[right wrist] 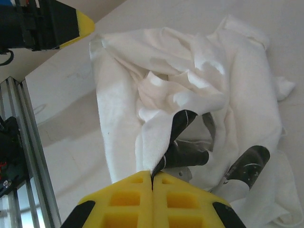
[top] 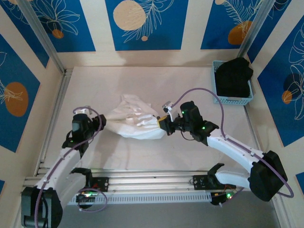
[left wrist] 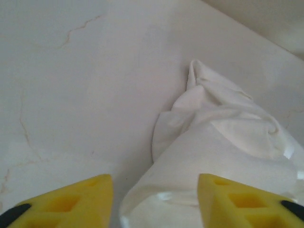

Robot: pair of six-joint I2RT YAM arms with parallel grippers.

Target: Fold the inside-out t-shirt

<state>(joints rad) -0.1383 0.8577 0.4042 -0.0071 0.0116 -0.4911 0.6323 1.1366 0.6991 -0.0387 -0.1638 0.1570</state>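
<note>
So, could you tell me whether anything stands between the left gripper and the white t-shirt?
Nothing visible does. The left gripper is open, and the t-shirt cloth lies right between its jaws. The right gripper is shut on another fold of it.

Robot lab cell: aluminium-framed table (top: 142, 80), patterned panels (top: 142, 23)

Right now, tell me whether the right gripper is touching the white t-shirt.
Touching. The right wrist view shows the right gripper with its jaws shut on a fold of the t-shirt.
</note>
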